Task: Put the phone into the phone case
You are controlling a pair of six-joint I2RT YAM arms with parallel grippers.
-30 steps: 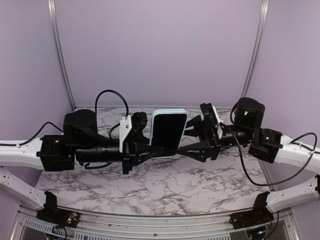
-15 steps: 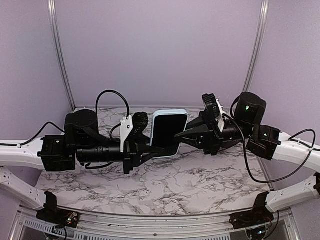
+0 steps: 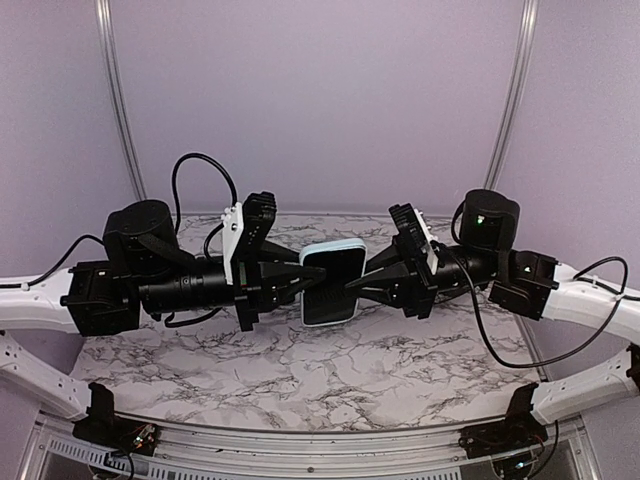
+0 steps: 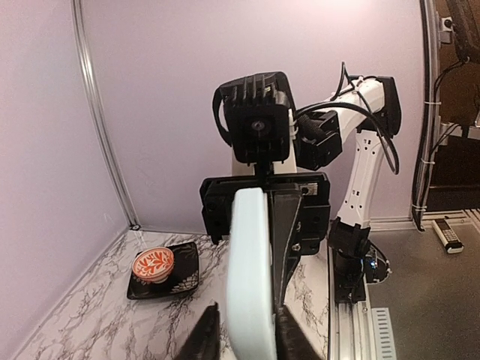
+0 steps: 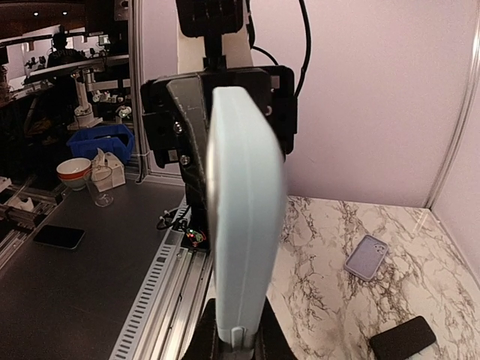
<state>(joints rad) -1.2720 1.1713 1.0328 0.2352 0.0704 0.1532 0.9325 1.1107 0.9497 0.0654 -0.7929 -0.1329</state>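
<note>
One phone (image 3: 333, 300) hangs midair, right tool (image 3: 352, 288) clamped on one edge, left tool (image 3: 312, 281) straddling the other, grip unclear.

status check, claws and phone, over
right claw shut on blue-cased phone, midair. left claw at its other edge, grip unclear. lilac case, black phone on table.

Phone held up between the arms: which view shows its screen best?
Top external: the phone faces the camera, dark screen in plain sight. The left wrist and right wrist views each catch only its pale edge, side-on, screen unseen.
</note>
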